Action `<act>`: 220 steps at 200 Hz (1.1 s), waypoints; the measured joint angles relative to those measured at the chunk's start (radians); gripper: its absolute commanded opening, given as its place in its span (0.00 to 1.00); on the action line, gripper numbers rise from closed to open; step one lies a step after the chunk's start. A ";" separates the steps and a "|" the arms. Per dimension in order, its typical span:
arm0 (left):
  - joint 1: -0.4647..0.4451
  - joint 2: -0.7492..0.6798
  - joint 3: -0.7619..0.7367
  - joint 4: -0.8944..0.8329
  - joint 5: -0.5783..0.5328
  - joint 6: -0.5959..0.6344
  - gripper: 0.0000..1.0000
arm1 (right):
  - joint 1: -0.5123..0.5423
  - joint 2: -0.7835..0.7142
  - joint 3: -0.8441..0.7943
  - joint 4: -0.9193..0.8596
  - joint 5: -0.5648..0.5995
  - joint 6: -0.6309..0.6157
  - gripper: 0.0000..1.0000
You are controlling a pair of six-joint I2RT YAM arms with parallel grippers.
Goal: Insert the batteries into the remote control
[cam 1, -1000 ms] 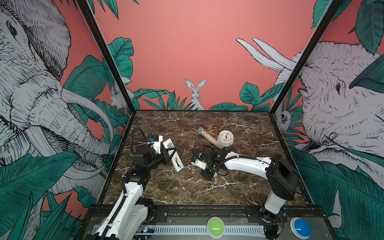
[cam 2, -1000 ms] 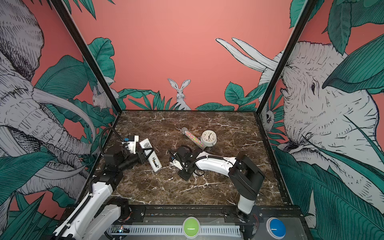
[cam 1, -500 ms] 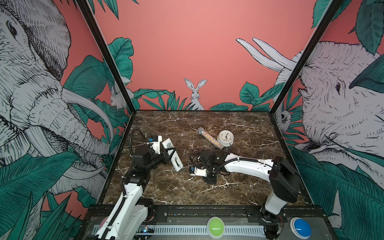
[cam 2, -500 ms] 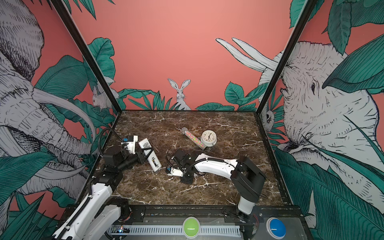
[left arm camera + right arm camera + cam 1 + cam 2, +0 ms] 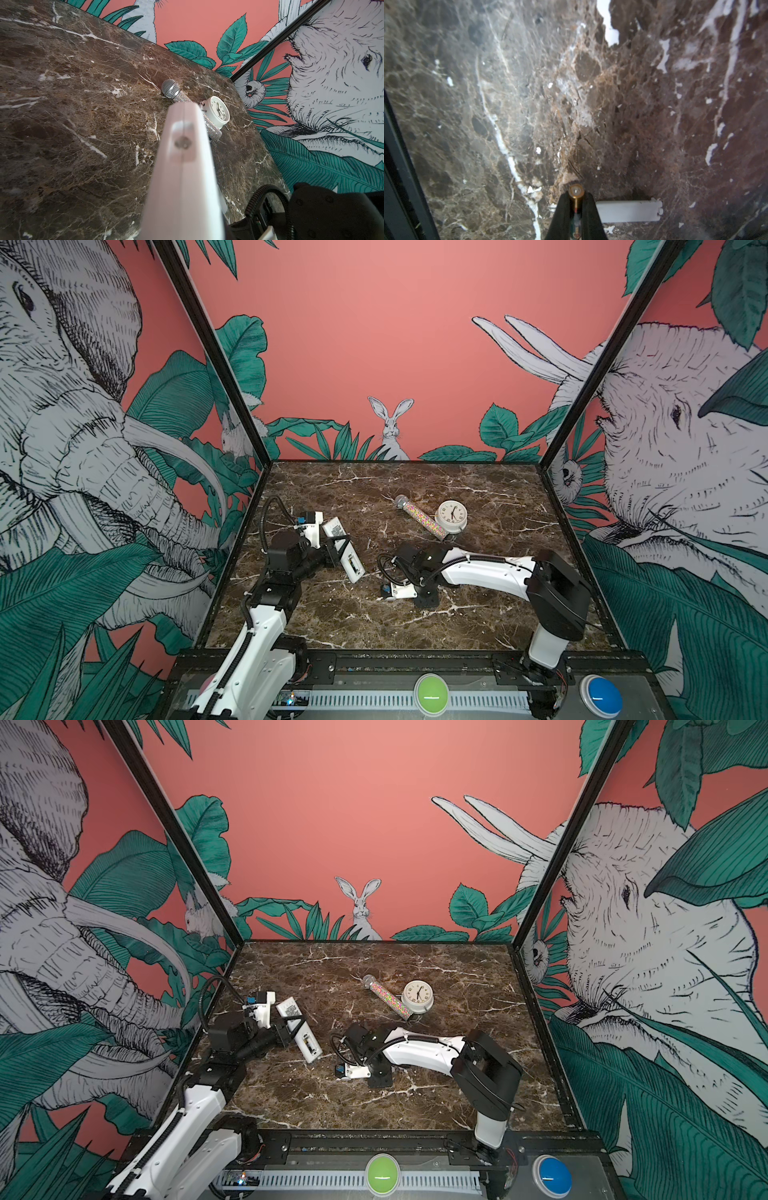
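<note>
The remote control (image 5: 345,552) is a slim white bar held above the table's left part, back side up, its small compartment showing near its near end. My left gripper (image 5: 336,549) is shut on it at mid-length. In the left wrist view the remote (image 5: 182,166) fills the middle and hides the jaws. My right gripper (image 5: 424,600) points down at the table near the middle front. It is shut (image 5: 576,196) on a battery (image 5: 576,190), whose gold end sticks out between the black fingers (image 5: 563,207). Close beside them a white cover piece (image 5: 627,211) lies flat.
A glittery microphone with a silver mesh head lies at the back middle, against a round white clock (image 5: 452,514). Both show in the left wrist view, microphone (image 5: 172,91) and clock (image 5: 219,112). Green (image 5: 431,693) and blue (image 5: 600,695) buttons sit on the front rail.
My right gripper has moved a little toward the table's front and turned its wrist, still shut on the battery. The left arm and remote have barely moved.
</note>
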 measured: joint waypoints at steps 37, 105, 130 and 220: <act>0.000 0.002 0.000 0.000 -0.006 0.000 0.00 | 0.011 0.038 0.003 0.008 0.010 -0.028 0.00; 0.000 0.037 0.000 0.008 -0.006 0.000 0.00 | 0.019 0.055 0.003 0.045 0.004 -0.034 0.04; 0.000 0.037 0.000 0.014 -0.006 0.000 0.00 | 0.021 0.064 0.003 0.052 0.001 -0.034 0.09; 0.000 0.037 0.000 0.023 -0.008 0.000 0.00 | 0.023 0.064 0.002 0.066 -0.010 -0.026 0.30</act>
